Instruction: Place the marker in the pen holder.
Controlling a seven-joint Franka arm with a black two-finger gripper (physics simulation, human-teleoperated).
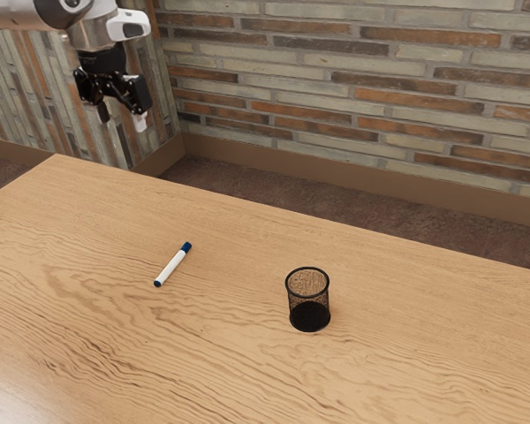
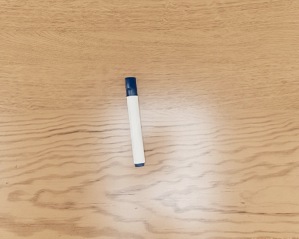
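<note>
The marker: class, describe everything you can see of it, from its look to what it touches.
The marker has a slim, straight white barrel, a dark blue cap fitted on one end and a short blue plug at the other. It looks like smooth plastic. It lies flat on the wooden table, touching only that, away from the pen holder, its cap toward the brick wall.

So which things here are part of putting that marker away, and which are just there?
Part of the job:
- the white marker with blue ends, lying on its side
- the black mesh pen holder, standing upright
- my gripper, open

Just there:
- the wooden table, beneath both
- the brick wall
- the floor
</note>
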